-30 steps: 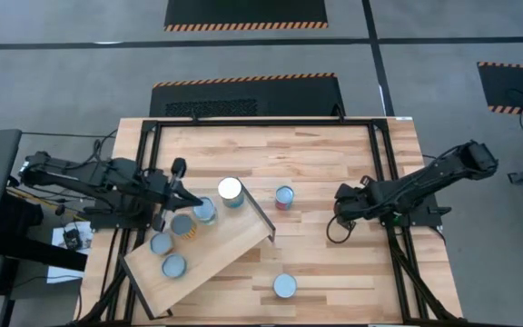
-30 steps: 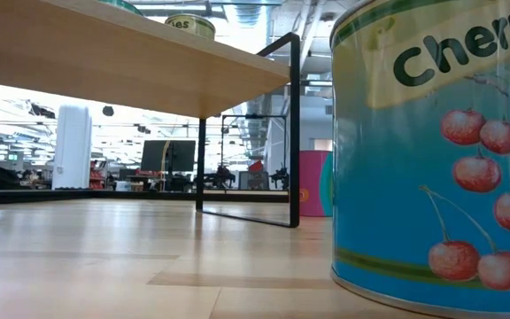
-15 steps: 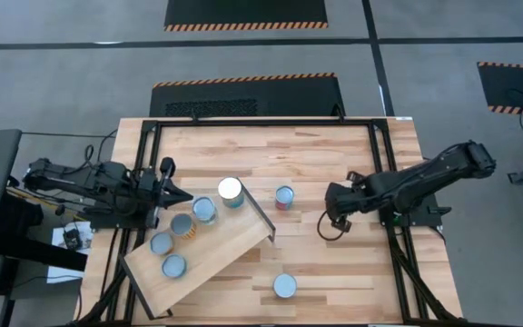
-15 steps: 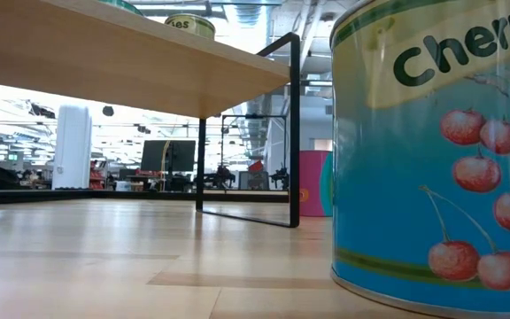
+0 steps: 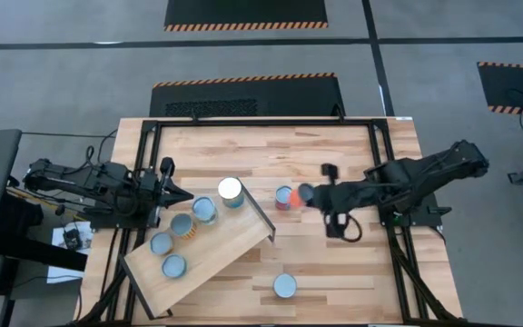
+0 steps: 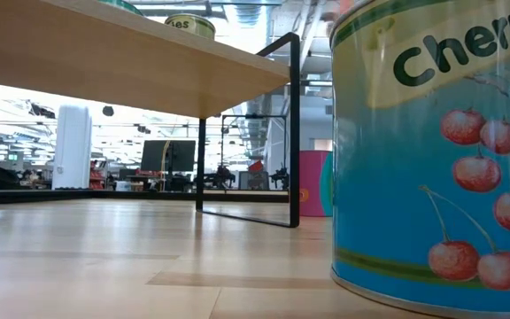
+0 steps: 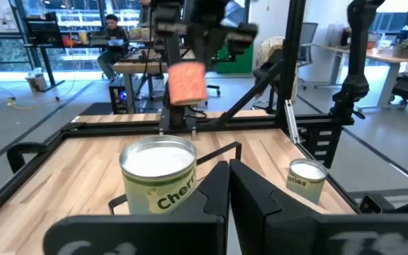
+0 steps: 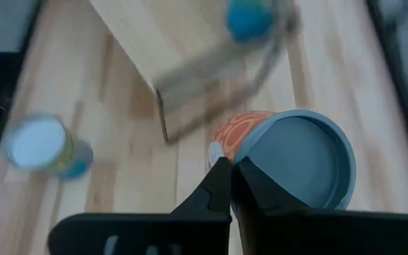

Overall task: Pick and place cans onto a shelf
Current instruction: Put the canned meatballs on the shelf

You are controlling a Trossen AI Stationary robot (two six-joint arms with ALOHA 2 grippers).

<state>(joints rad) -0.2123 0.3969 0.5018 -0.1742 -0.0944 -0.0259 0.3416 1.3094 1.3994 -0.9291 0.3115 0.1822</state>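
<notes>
My right gripper hangs high over the table's middle, shut on an orange-labelled can with a grey-blue top; the left wrist view shows that can in the air. A red-labelled can stands on the table just left of it. The shelf lies slantwise at the near left with several cans on it. A white-topped can stands at its far corner. My left gripper waits shut at the shelf's left, touching nothing. My right gripper meets the orange can at its rim, where the top joins the orange side. The fingers slant down from the table's right and stand almost together. The can is lifted clear and tipped, its top turned toward the wrist. The fingers hide the exact hold.
A teal cherry can stands alone near the front edge, large in the low view. The shelf's plank stands raised on dark legs, with a dark upright edge at its right end. Bare wood lies right of the middle.
My right gripper has risen from low over the table's right part and swung toward the table's left, rolling its wrist; the orange can now hangs clear near the red can. My left gripper has drawn back a little toward the left edge, away from the shelf's cans.
</notes>
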